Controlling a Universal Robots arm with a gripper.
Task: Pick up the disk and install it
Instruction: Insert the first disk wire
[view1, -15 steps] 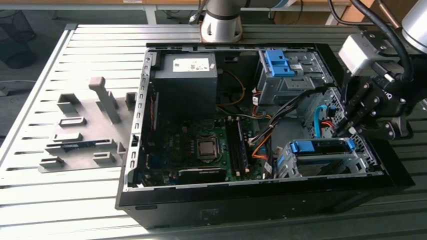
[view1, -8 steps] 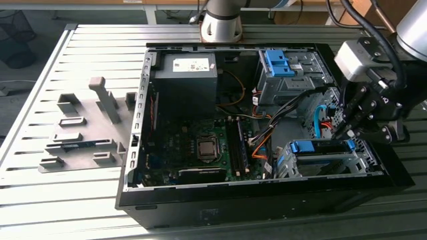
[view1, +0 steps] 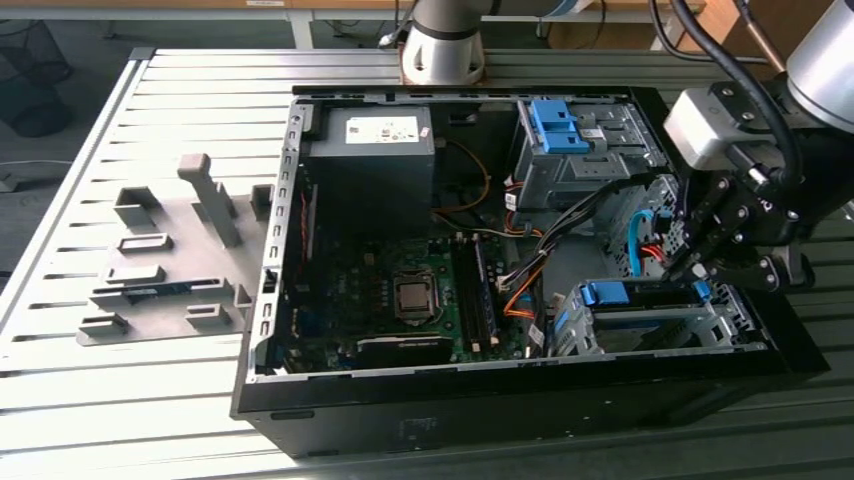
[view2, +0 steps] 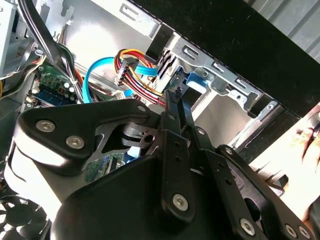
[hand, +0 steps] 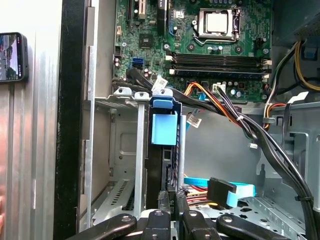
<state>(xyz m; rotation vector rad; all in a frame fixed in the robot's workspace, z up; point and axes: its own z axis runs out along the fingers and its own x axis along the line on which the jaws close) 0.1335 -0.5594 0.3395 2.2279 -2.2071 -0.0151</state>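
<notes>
The disk (view1: 638, 322) sits in the metal drive cage (view1: 731, 318) at the near right corner of the open computer case, its blue carrier rail on top. In the first wrist view the disk (hand: 164, 127) stands edge-on in the cage (hand: 125, 130), blue tab toward the motherboard. My gripper (view1: 681, 270) hangs just above and to the exterior view's right of the cage. The thin fingers lie almost together, not fully shut, in both wrist views, with the gripper (hand: 171, 194) at the disk's end. In the second wrist view the gripper (view2: 176, 95) holds the blue carrier (view2: 196, 82).
A grey power-supply box (view1: 374, 130) and a bare blue bracket (view1: 554, 125) sit at the case's far side. Orange and black cables (view1: 523, 280) and a blue data cable (hand: 220, 189) run close to the cage. A grey fixture (view1: 174, 270) lies at the exterior view's left. A phone (hand: 12, 56) lies outside the case.
</notes>
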